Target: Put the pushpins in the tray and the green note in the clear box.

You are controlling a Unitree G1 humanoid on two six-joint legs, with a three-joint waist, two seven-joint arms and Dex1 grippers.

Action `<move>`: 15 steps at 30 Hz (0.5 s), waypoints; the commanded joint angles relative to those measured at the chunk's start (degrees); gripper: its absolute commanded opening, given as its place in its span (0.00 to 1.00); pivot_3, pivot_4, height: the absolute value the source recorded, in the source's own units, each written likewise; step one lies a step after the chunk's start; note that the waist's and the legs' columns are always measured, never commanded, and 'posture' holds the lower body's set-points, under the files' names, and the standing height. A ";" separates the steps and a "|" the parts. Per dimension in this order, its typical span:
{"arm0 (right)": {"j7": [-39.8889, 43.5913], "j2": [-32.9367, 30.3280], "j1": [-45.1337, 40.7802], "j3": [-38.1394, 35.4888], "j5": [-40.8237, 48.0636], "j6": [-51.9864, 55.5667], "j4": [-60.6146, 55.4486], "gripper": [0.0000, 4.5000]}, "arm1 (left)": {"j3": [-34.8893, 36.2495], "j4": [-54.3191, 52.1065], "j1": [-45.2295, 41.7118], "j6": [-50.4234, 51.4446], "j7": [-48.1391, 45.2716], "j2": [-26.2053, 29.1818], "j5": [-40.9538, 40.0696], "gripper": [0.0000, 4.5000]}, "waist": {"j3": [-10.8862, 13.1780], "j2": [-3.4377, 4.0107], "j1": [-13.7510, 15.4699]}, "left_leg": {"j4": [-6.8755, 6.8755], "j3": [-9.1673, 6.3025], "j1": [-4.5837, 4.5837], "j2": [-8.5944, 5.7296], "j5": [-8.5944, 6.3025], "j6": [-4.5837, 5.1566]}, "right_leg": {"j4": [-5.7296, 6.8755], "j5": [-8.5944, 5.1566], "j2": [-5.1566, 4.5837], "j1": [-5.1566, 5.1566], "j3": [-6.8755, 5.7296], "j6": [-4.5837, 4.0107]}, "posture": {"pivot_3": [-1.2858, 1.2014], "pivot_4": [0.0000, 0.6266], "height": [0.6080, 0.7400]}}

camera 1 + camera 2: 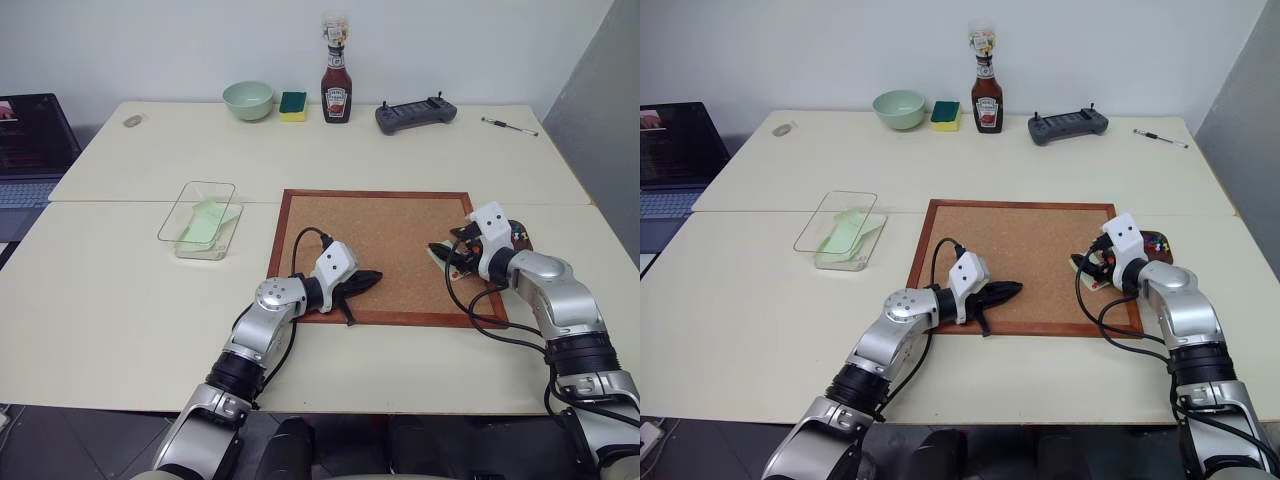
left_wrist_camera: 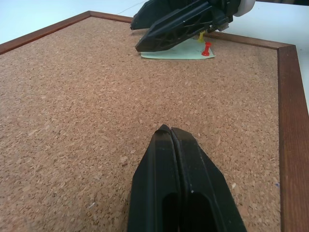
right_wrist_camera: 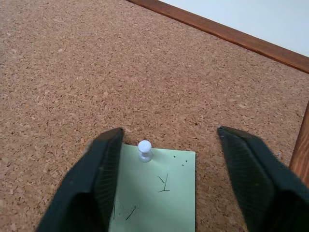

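The right tool (image 3: 169,140) stands with its black fingers apart, straddling the green note (image 3: 157,193) on the corkboard (image 1: 385,240), grasping nothing yet. The left tool (image 2: 171,133) is clenched shut and empty, resting low over the near part of the board.

A white pushpin (image 3: 144,149) stands in the note's far edge, close to one finger rather than centred between them. If the tool closes as it stands, that finger could tip or bend the pin instead of gripping its head, or drag the paper and tear it round the hole. In the left wrist view a red pin (image 2: 206,48) and what looks like a yellow one behind it also sit at the note, so lifting the paper early would likely rip it.

The board is coarse speckled cork in a smooth red-brown wooden frame. The note is thin, matt paper with faint pen marks. The tray (image 1: 521,236), dark and shallow, lies just beyond the board's right edge, with coloured pins already in it. The clear box (image 1: 190,215), glossy and round-cornered, sits on the pale worktop (image 1: 120,300) left of the board, well apart, with green paper inside.
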 commanded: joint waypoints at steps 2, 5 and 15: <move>1.24 0.03 -0.70 -0.38 -0.10 -1.01 -2.43 0.49 | -0.40 -0.52 0.41 -0.02 -0.07 -0.22 0.24 0.00 | 0.00 0.00 0.00 | 0.00 0.00 0.00 0.00 0.00 0.00 | 0.00 0.00 0.00 0.00 0.00 0.00 | 0.52 0.24 1.00; 1.69 -0.13 -0.15 -0.18 -0.28 -0.83 -2.91 0.36 | -0.38 -0.38 0.33 -0.11 -0.09 -0.22 0.29 0.00 | 0.00 0.00 0.00 | 0.00 0.00 0.00 0.00 0.00 0.00 | 0.00 0.00 0.00 0.00 0.00 0.00 | 0.52 0.24 1.00; 3.01 -0.60 0.00 -0.13 -0.46 -0.65 -3.89 0.01 | -0.43 -0.27 0.30 -0.23 -0.17 -0.14 0.48 0.00 | 0.00 0.00 0.01 | 0.00 0.00 0.00 0.00 0.00 0.00 | 0.00 0.00 0.00 0.00 0.00 0.00 | 0.52 0.24 1.00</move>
